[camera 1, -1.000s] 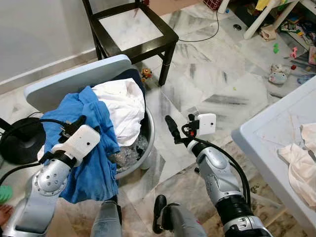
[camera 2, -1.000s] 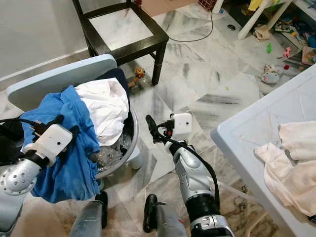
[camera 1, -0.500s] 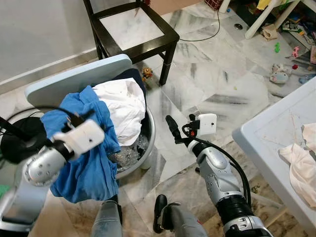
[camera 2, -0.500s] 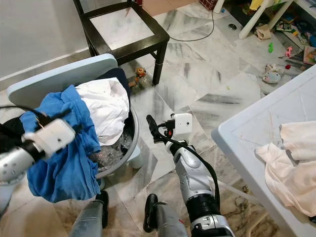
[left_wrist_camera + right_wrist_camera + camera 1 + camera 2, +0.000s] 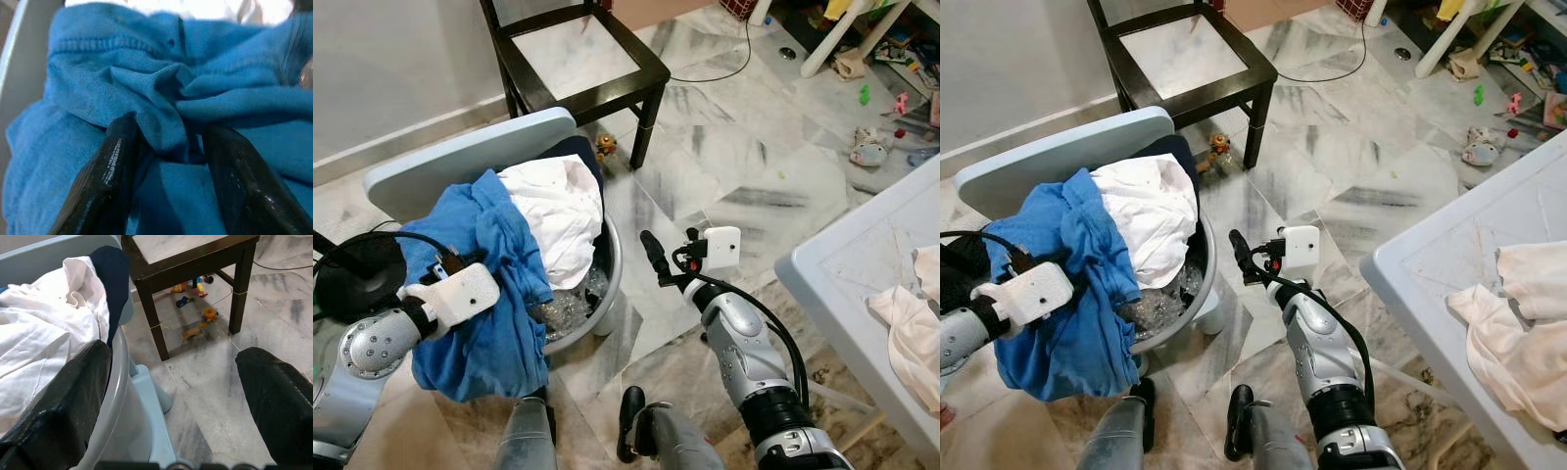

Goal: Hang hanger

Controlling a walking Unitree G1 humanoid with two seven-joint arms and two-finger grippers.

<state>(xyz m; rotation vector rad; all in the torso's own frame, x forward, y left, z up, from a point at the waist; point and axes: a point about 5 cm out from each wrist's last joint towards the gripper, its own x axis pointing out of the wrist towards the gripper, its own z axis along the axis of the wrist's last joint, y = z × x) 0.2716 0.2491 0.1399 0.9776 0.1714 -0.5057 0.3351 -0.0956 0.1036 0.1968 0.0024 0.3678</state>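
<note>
— Down on the robot's left, what is the left gripper [image 5: 164, 156] doing?

— Its jaws are open around a fold of the blue garment [image 5: 499, 294] — in the wrist view the cloth is bunched between the two black fingers [image 5: 110, 166]. That garment drapes over the near rim of the grey laundry basin [image 5: 605, 284] and hangs down its outer side.

— What else is in the basin?

— A white shirt [image 5: 558, 211] lies heaped beside the blue one, with a dark navy piece [image 5: 110, 279] behind it. A pale blue board [image 5: 460, 157] leans across the far rim.

— And the right gripper [image 5: 654, 257]?

— It hovers above the marble floor [image 5: 744, 186] just beside the basin, jaws spread and holding nothing.

— Where is the hanger?

— I cannot make one out anywhere.

— Anything else nearby?

— A black wooden chair [image 5: 578, 59] stands beyond the basin, small toys [image 5: 203, 316] under it. On the robot's right a white desk [image 5: 842, 264] carries a crumpled cream cloth [image 5: 906, 328].
</note>
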